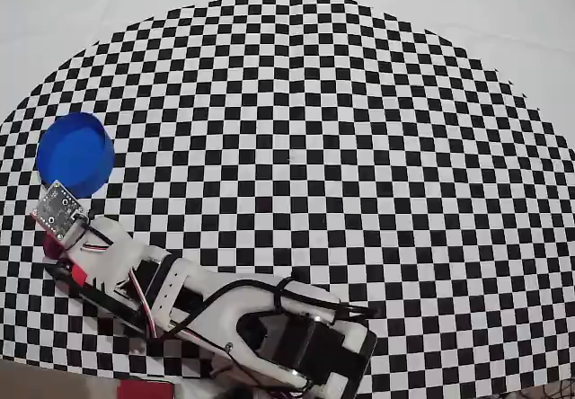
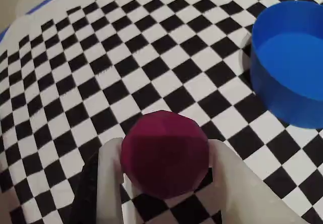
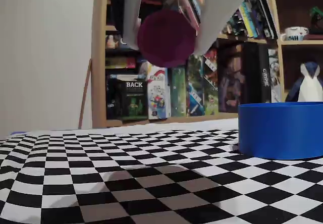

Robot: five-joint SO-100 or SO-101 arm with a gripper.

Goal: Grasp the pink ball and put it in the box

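Note:
The pink ball (image 2: pixel 165 153) is a dark magenta faceted ball held between my gripper's (image 2: pixel 165 156) two white fingers, well above the checkered cloth. The fixed view shows the ball (image 3: pixel 166 38) high in the air between the fingers (image 3: pixel 218 12), left of the blue round box (image 3: pixel 280 129). In the wrist view the box (image 2: pixel 290 62) is open and empty at the upper right. In the overhead view the box (image 1: pixel 75 154) sits at the left, and the arm's wrist board (image 1: pixel 59 210) hides the ball just below it.
A black-and-white checkered cloth (image 1: pixel 305 129) covers the table. The arm's white base (image 1: pixel 296 336) stands at the bottom edge of the overhead view. A bookshelf (image 3: pixel 202 77) stands behind the table in the fixed view.

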